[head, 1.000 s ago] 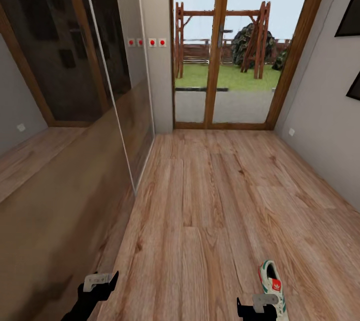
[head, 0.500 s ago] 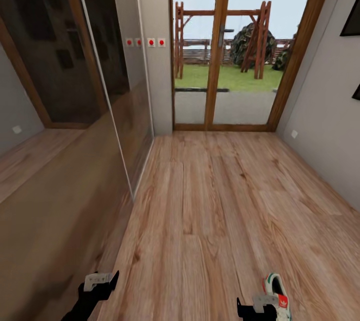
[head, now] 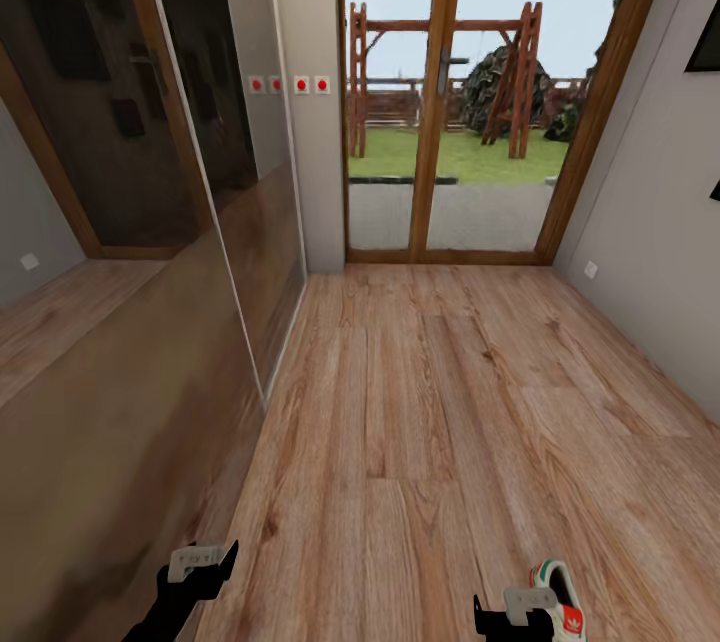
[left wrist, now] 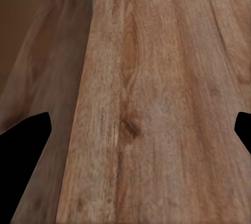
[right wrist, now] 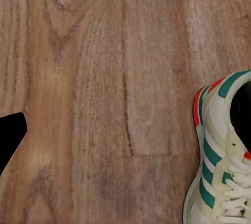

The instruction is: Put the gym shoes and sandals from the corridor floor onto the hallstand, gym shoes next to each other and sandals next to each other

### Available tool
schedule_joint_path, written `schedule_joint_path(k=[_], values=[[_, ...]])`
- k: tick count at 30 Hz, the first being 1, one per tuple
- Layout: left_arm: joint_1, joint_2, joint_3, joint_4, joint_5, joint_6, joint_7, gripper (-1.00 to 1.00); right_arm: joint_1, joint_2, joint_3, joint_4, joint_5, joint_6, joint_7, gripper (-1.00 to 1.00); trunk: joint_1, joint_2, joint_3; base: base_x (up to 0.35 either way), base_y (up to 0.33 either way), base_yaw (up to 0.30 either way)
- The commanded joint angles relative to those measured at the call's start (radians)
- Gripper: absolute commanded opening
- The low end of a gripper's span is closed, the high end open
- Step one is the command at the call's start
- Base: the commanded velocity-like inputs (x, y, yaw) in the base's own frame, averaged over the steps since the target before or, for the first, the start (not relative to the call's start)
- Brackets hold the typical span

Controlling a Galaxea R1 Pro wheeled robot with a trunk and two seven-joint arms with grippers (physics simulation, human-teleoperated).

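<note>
Item: one gym shoe (head: 558,600), lower right of frame, lying on the corridor floor (head: 430,402) beside the right claw (head: 512,612). Left claw (head: 196,562) and right claw: jaws apart, empty. Handling: centre claw over the shoe's midsection before closing.

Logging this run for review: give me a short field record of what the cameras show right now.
Setting: corridor, glass door ahead
Floor: wood planks
Gym shoe: one, lying on floor beside right gripper, not held
Left gripper: over bare floor, jaws apart, empty
Right gripper: jaw state unclear
Left side: mirrored panel
</note>
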Motion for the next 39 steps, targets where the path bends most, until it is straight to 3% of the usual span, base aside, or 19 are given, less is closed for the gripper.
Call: schedule_joint_path(k=[1, 9, 23, 39], values=[[-0.002, 0.017, 0.019, 0.000, 0.008, 0.000, -0.003, 1.00, -0.001, 0.000, 0.001, 0.001, 0.007, -0.002, -0.006, 1.00, 0.000, 0.000, -0.001, 0.067, 0.000, 0.000], [-0.002, 0.018, 0.018, 0.000, 0.006, 0.000, -0.003, 1.00, -0.001, 0.000, 0.001, 0.002, 0.007, -0.002, -0.006, 1.00, 0.000, 0.000, -0.001, 0.207, 0.000, 0.000], [-0.002, 0.018, 0.019, -0.002, 0.007, 0.000, -0.003, 1.00, -0.001, 0.000, 0.001, 0.001, 0.007, -0.002, -0.006, 1.00, 0.000, 0.000, -0.001, 0.038, 0.000, 0.000], [-0.003, 0.018, 0.019, -0.002, 0.007, 0.000, -0.003, 1.00, -0.001, 0.000, 0.001, 0.002, 0.007, -0.002, -0.006, 1.00, 0.000, 0.000, -0.001, 0.308, 0.000, 0.000]])
